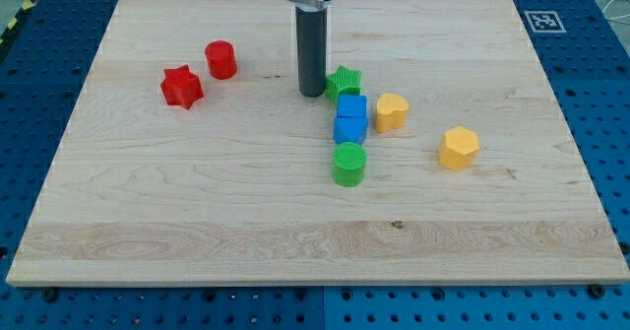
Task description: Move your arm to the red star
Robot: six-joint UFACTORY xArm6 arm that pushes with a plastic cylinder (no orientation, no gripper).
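1 red star point(182, 86) sits well left of my tip point(312, 94).

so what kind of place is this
Probably a robotics lab bench: a pale wooden board on a blue perforated metal table, a printed fiducial marker, and small coloured plastic blocks like the red star.

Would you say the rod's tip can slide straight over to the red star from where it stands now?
Probably yes. My tip stands just left of the green star, and the board between it and the red star shows bare wood. The red cylinder sits slightly above that line, so I would pass below it.
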